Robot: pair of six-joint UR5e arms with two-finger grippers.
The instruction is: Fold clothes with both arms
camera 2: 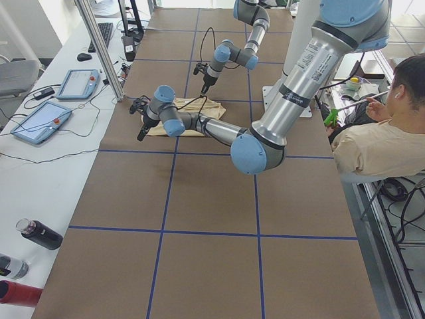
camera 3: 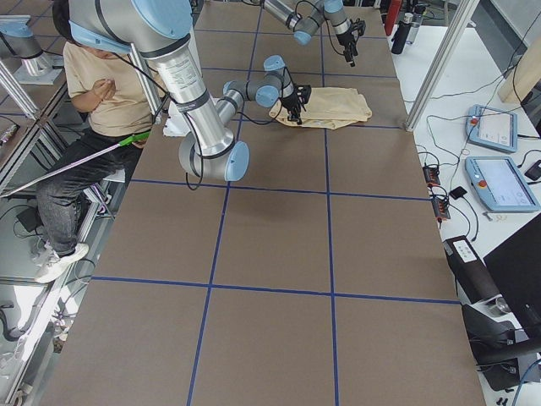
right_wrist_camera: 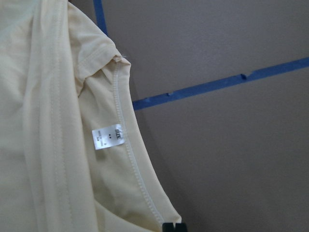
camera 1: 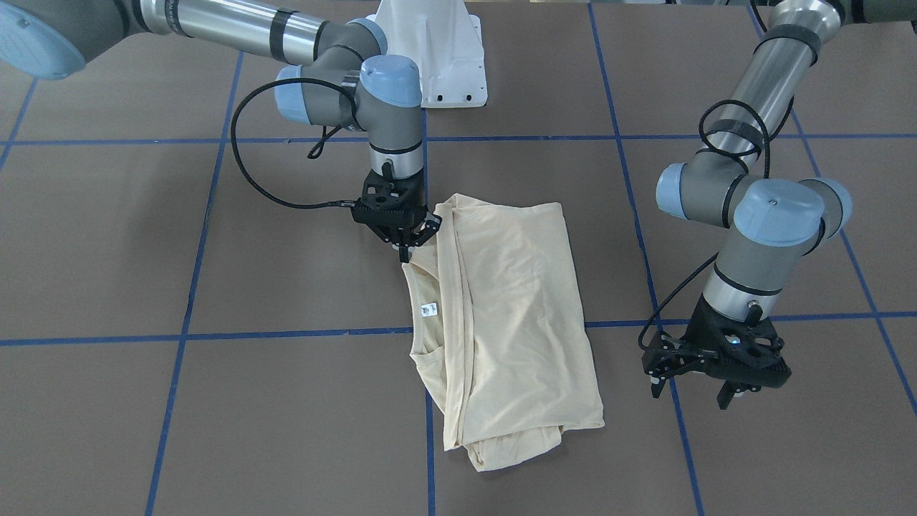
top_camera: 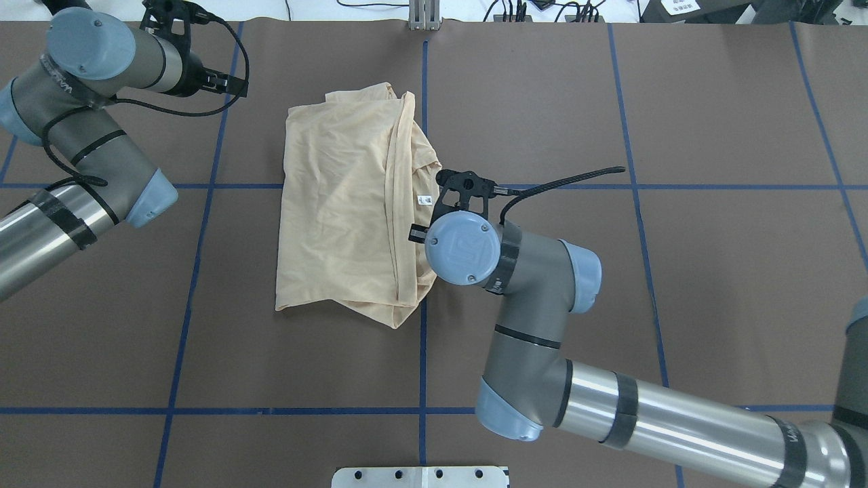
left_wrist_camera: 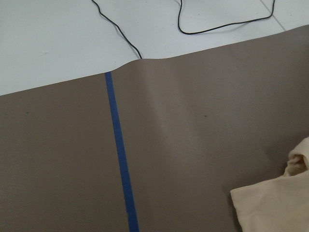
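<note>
Brown table (camera 1: 143, 251) surrounds the folded thin cream shirt (camera 1: 509, 308); right gripper (camera 1: 405, 252), pointing down, pinches its neckline; left gripper (camera 1: 691, 393) hangs nearby, spread.

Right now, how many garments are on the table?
1. The cream shirt lies folded lengthwise, neck tag showing. The right gripper pinches its neckline edge, and the left gripper hangs open and empty beside it. A second piece hidden under its layers cannot be ruled out.

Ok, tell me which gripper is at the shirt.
The right gripper: it pinches the shirt at the neckline, near the white tag. The left gripper hangs open over bare table.
</note>
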